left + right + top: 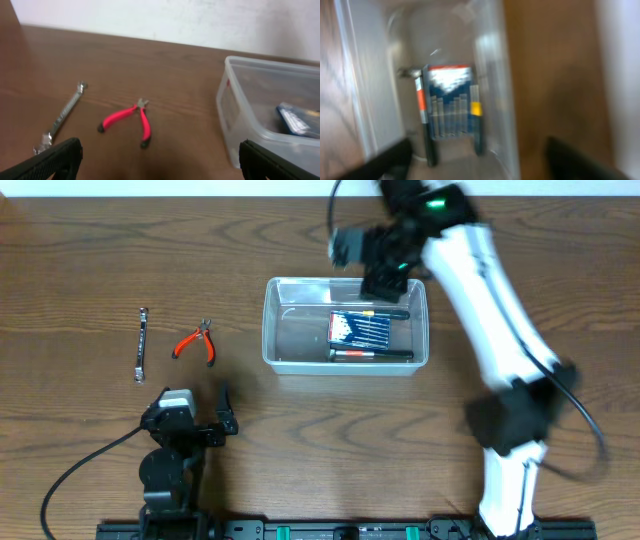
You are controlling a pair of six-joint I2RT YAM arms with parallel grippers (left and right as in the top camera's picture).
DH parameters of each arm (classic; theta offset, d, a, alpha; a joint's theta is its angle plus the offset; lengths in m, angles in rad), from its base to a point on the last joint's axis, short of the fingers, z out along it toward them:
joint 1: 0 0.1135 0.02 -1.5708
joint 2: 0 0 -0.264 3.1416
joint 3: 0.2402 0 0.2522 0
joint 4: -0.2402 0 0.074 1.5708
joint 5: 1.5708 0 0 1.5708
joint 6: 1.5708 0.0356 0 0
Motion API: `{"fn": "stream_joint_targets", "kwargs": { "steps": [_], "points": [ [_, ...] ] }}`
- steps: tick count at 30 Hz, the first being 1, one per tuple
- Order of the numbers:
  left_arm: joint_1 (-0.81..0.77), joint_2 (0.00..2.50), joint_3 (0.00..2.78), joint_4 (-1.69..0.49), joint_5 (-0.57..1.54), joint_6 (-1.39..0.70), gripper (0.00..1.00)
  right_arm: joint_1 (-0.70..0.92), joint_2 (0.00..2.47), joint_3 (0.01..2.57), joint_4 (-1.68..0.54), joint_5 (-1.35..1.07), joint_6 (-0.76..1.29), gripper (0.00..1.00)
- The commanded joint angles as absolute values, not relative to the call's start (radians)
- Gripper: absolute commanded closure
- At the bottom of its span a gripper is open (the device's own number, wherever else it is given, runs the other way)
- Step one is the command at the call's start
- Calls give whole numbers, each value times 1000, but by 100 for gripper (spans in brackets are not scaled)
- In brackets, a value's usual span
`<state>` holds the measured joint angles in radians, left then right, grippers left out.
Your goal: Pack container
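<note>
The clear plastic container [280, 330] stands mid-table and holds a blue pack of drill bits [360, 328] and a black-and-red pen-like tool [370, 354]. It also shows in the left wrist view [235, 125] and, blurred, in the right wrist view [490, 100]. Red-handled pliers [195, 342] and a silver wrench [142, 345] lie left of it. My right gripper [385, 275] is open and empty above the container's far edge. My left gripper [205, 420] is open and empty, near the table's front, in front of the pliers [127, 120].
The wrench shows at the left in the left wrist view [62, 117]. A black cable [70, 470] runs from the left arm's base. A black rail [330, 530] lines the front edge.
</note>
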<state>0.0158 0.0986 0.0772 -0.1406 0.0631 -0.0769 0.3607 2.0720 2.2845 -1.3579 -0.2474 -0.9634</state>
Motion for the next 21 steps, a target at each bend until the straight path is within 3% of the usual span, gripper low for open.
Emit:
{"fn": "stream_joint_targets", "kwargs": {
  "steps": [1, 9, 15, 21],
  "points": [
    [17, 147, 287, -266, 62, -215, 2, 234, 1932, 2303, -1346, -213, -756, 1],
    [16, 691, 881, -782, 74, -155, 2, -144, 1898, 2302, -1357, -248, -308, 1],
    [16, 1209, 1377, -1192, 78, -138, 2, -258, 1916, 2302, -1401, -247, -265, 1],
    [17, 1513, 1541, -1199, 77, -129, 2, -272, 1927, 2296, -1406, -236, -266, 1]
  ]
}}
